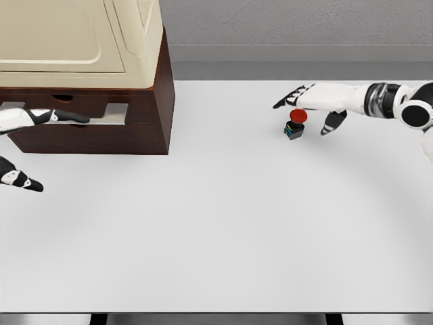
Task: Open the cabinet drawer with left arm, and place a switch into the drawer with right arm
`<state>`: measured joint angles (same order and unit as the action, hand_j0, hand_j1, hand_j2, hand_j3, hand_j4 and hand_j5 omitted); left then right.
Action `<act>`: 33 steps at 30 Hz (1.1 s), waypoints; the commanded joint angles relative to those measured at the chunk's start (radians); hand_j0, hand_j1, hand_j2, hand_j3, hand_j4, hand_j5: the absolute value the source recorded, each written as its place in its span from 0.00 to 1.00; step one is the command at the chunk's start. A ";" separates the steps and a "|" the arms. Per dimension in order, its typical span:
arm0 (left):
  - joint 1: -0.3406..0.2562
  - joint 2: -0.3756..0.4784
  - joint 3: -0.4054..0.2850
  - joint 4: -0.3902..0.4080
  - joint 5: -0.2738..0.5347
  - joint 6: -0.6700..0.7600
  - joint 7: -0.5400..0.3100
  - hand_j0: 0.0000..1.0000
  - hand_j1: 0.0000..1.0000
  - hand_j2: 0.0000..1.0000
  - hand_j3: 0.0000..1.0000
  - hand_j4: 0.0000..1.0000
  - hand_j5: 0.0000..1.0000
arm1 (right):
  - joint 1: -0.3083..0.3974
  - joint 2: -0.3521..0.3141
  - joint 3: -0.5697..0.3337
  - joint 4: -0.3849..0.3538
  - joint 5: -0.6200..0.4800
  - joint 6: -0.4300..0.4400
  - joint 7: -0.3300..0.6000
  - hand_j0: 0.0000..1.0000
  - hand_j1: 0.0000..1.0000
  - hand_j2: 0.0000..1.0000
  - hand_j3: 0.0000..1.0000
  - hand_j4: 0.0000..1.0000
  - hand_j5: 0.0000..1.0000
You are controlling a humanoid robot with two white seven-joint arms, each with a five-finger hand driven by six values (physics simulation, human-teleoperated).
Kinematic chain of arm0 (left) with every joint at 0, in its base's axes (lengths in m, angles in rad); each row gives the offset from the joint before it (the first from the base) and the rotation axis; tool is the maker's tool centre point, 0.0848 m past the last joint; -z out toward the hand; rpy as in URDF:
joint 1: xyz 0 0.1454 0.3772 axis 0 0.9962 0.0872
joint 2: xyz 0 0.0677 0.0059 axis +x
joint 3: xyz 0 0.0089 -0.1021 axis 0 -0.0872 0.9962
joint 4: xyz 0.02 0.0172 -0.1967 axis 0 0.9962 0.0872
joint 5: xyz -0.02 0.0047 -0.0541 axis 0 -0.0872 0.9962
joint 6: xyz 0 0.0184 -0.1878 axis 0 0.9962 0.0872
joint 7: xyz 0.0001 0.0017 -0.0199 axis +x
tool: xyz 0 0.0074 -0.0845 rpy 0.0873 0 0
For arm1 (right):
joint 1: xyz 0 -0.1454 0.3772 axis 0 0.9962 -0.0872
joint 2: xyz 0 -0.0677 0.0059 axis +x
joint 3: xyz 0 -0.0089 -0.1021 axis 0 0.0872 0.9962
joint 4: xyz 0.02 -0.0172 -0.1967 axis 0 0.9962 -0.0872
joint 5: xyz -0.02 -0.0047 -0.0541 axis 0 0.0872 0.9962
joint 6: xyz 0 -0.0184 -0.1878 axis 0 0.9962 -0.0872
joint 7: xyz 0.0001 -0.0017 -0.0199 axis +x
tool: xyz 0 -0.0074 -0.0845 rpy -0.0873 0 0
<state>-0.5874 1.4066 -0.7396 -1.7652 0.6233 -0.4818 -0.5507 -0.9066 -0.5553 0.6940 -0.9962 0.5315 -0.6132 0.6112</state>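
Head view of the workspace, listed by size. One white table (pixel 223 223) fills most of the field. One cabinet (pixel 95 74), cream above and dark brown at its base, stands at about 10 o'clock; its single visible drawer (pixel 81 112) appears shut or nearly so, with a pale, protruding bar handle across its front. Two arms are in view. The left hand (pixel 47 118), at 9 o'clock, reaches with fingers extended at the bar handle, fingertips at the drawer front; the thumb (pixel 24 181) hangs well below, so nothing is gripped. The right hand (pixel 308 101), at 2 o'clock, hovers with fingers spread directly above the one switch (pixel 295 124), a small black block with a red button cap, which stands on the table at about 2 o'clock, well apart from the cabinet; whether the fingers touch it cannot be told, and it is not enclosed. The step in hand appears to be engaging the handle. To do it well, the left fingertips should hook fully behind the bar before pulling straight outward, while the right hand should close evenly on the switch body below the cap.
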 commanded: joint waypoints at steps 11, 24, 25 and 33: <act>-0.023 -0.017 0.000 0.001 0.024 0.232 0.049 0.95 0.95 0.95 0.95 0.95 0.95 | -0.015 0.063 -0.001 0.090 0.051 0.002 0.000 1.00 1.00 1.00 1.00 1.00 1.00; -0.032 -0.044 0.000 0.003 0.013 0.316 0.058 0.95 0.95 0.95 0.95 0.95 0.95 | -0.037 0.089 -0.001 0.162 0.073 0.002 0.000 1.00 1.00 1.00 1.00 1.00 1.00; -0.032 -0.044 0.000 0.003 0.013 0.322 0.058 0.95 0.95 0.95 0.95 0.95 0.95 | -0.037 0.089 -0.001 0.165 0.073 0.002 0.000 1.00 1.00 1.00 1.00 1.00 1.00; -0.032 -0.044 -0.001 0.004 -0.011 0.365 0.086 0.96 0.96 0.96 0.96 0.96 0.96 | -0.037 0.092 -0.001 0.165 0.071 0.002 0.000 1.00 1.00 1.00 1.00 1.00 1.00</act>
<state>-0.6197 1.3607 -0.7408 -1.7607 0.6132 -0.1267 -0.4725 -0.9434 -0.4638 0.6944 -0.8317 0.6075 -0.6135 0.6113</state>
